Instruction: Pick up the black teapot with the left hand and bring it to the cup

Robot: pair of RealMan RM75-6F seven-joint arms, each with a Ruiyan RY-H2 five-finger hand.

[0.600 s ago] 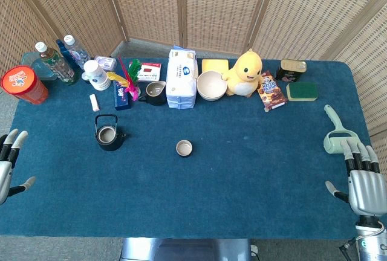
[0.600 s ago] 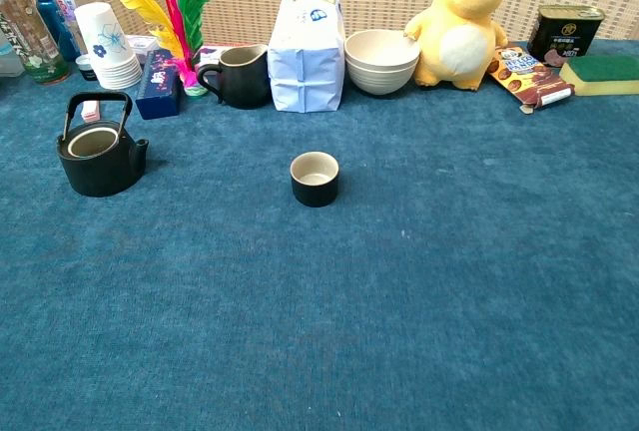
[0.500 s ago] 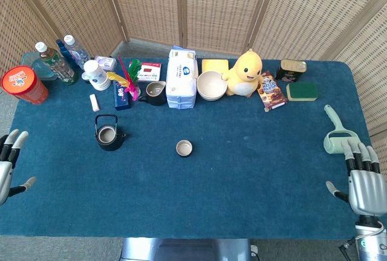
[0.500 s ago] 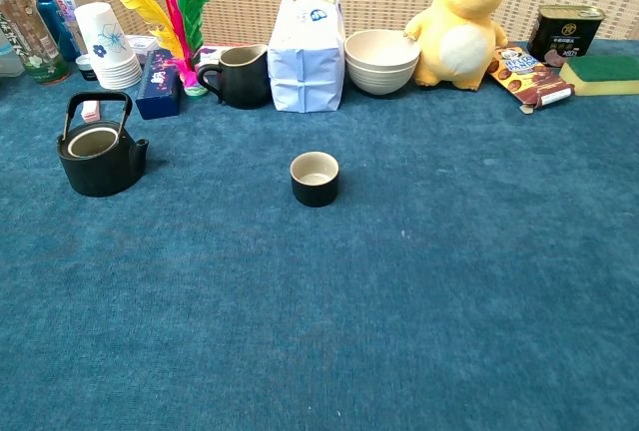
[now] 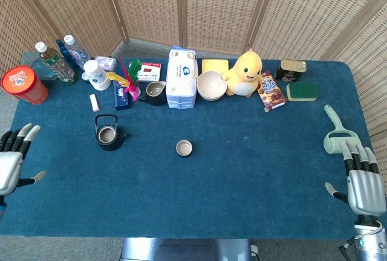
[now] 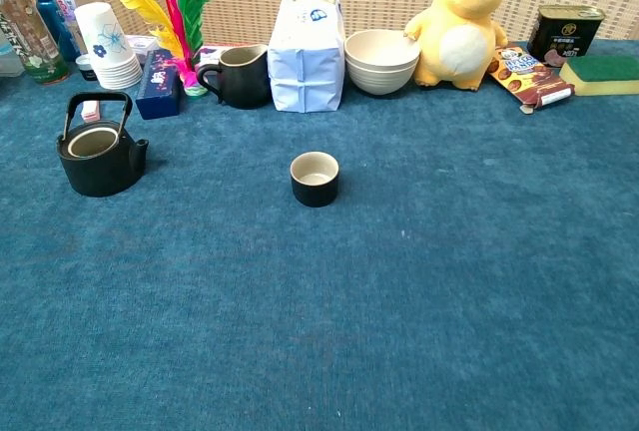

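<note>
The black teapot (image 5: 109,135) (image 6: 98,152) stands lidless on the blue cloth at the left, handle upright, spout pointing right. The small black cup (image 5: 184,148) (image 6: 315,178) sits to its right, near the table's middle. My left hand (image 5: 13,158) hovers at the table's left edge, well left of the teapot, fingers spread and holding nothing. At the right edge is my right hand (image 5: 363,182), fingers apart and empty. Neither hand shows in the chest view.
Along the back stand bottles (image 5: 57,61), a red tub (image 5: 23,84), paper cups (image 5: 95,74), feathers (image 6: 178,12), a dark pitcher (image 6: 240,76), a tissue pack (image 6: 307,38), bowls (image 6: 381,60), a yellow plush dinosaur (image 6: 459,20), a tin (image 6: 563,30) and a sponge (image 6: 604,70). A pale green lint roller (image 5: 334,131) lies near my right hand.
My left hand has moved a little rightward, further into view at the left edge. The right hand, teapot and cup are unmoved.
</note>
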